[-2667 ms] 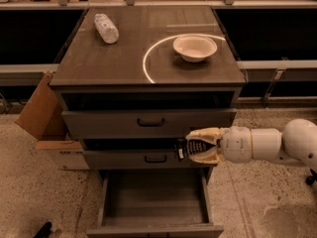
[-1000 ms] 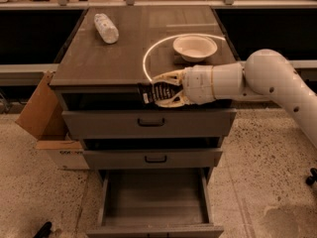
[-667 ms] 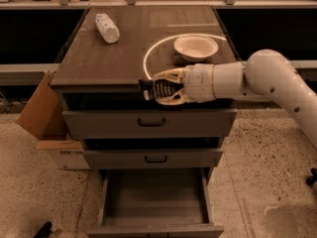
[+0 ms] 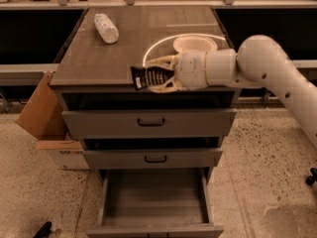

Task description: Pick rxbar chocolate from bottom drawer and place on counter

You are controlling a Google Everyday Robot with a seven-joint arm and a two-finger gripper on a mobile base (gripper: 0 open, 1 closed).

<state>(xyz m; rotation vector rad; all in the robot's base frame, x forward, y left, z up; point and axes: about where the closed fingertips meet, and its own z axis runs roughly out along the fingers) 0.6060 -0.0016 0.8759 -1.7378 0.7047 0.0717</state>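
Flat black choc bar (image 4: 140, 78) clamped betw gripper (image 4: 156, 76) fingers, long axis left-right, free end pointing left, over glossy wood-grain counter (image 4: 94, 58) front edge.

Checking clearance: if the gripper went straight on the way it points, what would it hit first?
Probably nothing: the gripper, shut on the black rxbar chocolate wrapper, points along the grey-brown wood-grain counter's front edge; the white crinkled packet lies farther back.
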